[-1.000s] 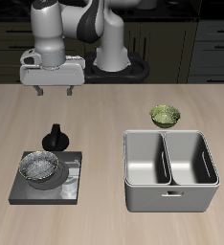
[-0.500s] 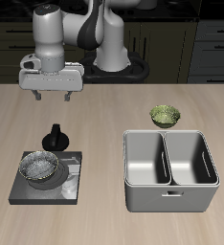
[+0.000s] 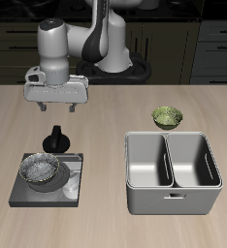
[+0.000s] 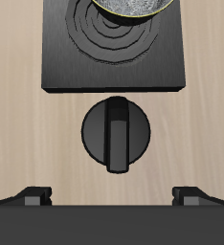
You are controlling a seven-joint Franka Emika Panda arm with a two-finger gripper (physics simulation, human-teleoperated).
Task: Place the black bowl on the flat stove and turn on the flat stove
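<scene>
Black bowl (image 3: 41,170) sits on the flat stove (image 3: 75,184), toward its 9 o'clock side; placement judged complete. Burner rings grey: not yet on. Knob (image 3: 57,139) at the stove's 12 o'clock. Gripper (image 3: 56,110) hangs above it, fingers (image 4: 33,198) spread, empty. Next: descend, pinch, twist.

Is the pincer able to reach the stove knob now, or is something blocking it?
Probably yes. The pincer hangs open above the knob, with nothing between them. The black bowl sits on the flat stove, clear of the knob.
</scene>
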